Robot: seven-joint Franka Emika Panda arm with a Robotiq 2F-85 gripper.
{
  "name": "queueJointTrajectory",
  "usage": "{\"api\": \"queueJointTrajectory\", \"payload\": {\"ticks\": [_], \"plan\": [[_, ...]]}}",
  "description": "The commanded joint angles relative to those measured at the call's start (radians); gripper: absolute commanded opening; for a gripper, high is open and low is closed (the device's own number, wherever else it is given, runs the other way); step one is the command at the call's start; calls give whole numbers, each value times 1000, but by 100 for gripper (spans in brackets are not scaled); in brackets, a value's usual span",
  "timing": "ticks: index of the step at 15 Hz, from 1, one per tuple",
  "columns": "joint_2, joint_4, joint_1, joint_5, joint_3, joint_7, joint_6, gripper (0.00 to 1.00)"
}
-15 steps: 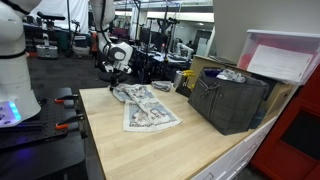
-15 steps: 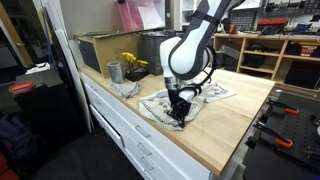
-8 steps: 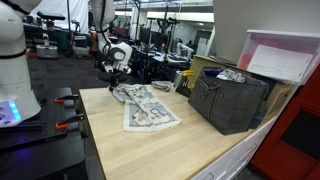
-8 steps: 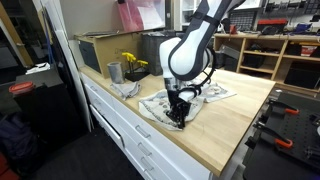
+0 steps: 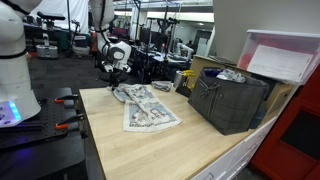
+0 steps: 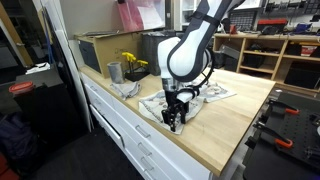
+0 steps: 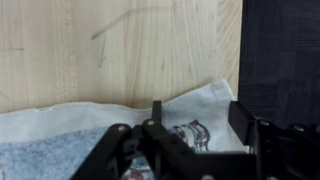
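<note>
Gripper (image 6: 175,121), pinched shut a second ago, now stands spread; the cloth (image 6: 213,95) corner at 7 o'clock lies released.

Nothing actually readable here, tbh. The printed cloth (image 7: 190,135) on the wooden counter (image 7: 100,50) has a small dark graphic in the wrist view, maybe lettering, but it's too blurry to make out. In both exterior views the print is just smudges.

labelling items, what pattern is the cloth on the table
The cloth is white with dark printed figures, clearest in an exterior view.
</note>
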Motion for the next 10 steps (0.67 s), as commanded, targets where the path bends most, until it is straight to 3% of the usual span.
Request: {"api": "queueJointTrajectory", "payload": {"ticks": [1, 7, 10], "plan": [[26, 7, 3, -23, -12, -28, 28, 46], [16, -11, 5, -36, -10, -41, 40, 2], [-43, -66, 3, -31, -11, -26, 20, 0]]}}
